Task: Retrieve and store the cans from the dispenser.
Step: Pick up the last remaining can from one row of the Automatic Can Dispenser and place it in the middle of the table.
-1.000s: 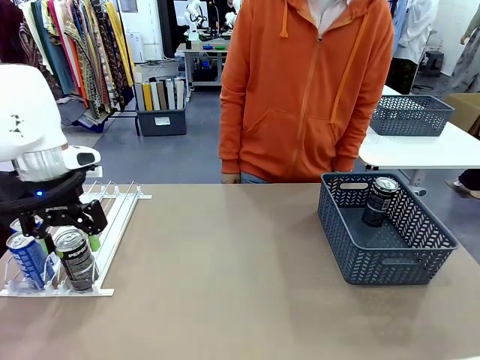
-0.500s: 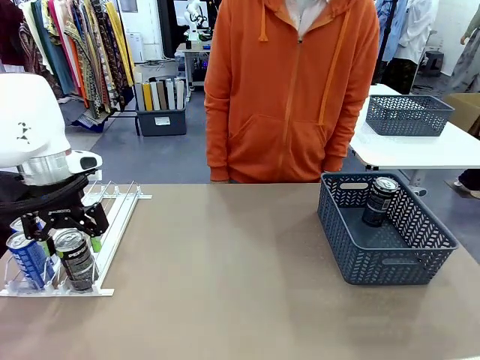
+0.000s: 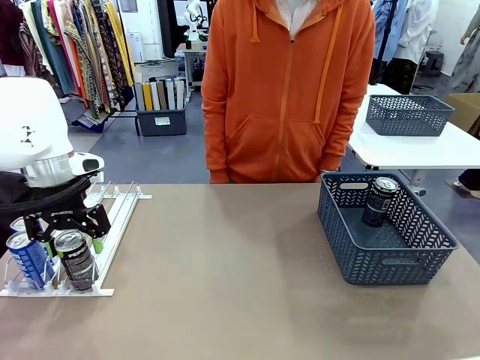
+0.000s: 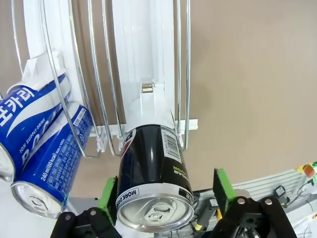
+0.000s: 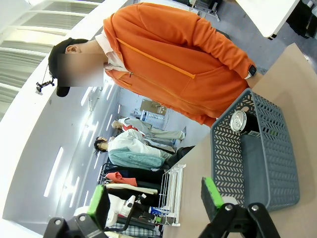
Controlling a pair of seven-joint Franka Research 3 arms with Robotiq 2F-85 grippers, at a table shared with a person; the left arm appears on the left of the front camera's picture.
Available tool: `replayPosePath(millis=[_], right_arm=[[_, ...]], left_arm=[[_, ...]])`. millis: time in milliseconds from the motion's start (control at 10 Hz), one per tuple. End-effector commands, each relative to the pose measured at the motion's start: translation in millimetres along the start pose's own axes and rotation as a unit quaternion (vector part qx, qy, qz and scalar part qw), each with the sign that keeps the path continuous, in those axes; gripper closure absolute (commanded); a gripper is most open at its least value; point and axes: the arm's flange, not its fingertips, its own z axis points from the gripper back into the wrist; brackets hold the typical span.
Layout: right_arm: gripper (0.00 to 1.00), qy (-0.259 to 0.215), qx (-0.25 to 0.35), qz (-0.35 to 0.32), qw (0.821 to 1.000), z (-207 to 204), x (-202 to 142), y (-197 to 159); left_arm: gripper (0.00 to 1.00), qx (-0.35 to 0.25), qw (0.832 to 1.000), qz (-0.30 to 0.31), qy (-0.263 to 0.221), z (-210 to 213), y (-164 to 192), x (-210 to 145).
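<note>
Left gripper [image 4: 163, 196] sits over the front end of the dispenser [image 3: 114, 223], jaws spread wide around the upright black can [image 3: 75, 260] there. One green pad is about touching it and the other's clearly off it, so no grip. Two blue cans [image 3: 28, 259] stand in the dispenser right beside the black one. Well away from the dispenser, a mesh basket [image 3: 390, 261] holds another can [image 3: 379, 201]. Right gripper [image 5: 154, 201] is wide apart too, holding nothing

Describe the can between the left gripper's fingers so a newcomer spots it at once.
Find the white dispenser at the left end of the table. At its near end, the black can stands inside the open left gripper; its neighbours are blue cans.
</note>
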Motion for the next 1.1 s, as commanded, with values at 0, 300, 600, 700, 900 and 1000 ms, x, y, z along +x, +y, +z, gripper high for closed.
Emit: replayPosePath(millis=[0,300,600,700,900,1000], right_arm=[[0.0,-0.01,0.011,0.007,1.0,-2.7,3.8,2.6],[0.0,-0.01,0.011,0.007,1.0,-2.7,3.8,2.6],[0.0,-0.01,0.011,0.007,1.0,-2.7,3.8,2.6],[0.0,-0.01,0.011,0.007,1.0,-2.7,3.8,2.6],[0.0,-0.01,0.011,0.007,1.0,-2.7,3.8,2.6],[0.0,-0.01,0.011,0.007,1.0,-2.7,3.8,2.6]], left_arm=[[0.57,0.018,1.0,0.006,-0.013,-0.3,1.4,1.1],[1.0,0.03,0.999,0.011,-0.013,-0.1,1.6,2.2],[1.0,0.021,0.999,0.018,-0.016,2.2,5.2,1.9],[1.0,0.024,0.999,0.019,-0.019,4.0,5.6,1.4],[1.0,0.028,0.999,0.023,-0.04,26.1,2.2,0.7],[1.0,0.021,0.998,0.017,-0.052,54.1,-2.4,-3.8]])
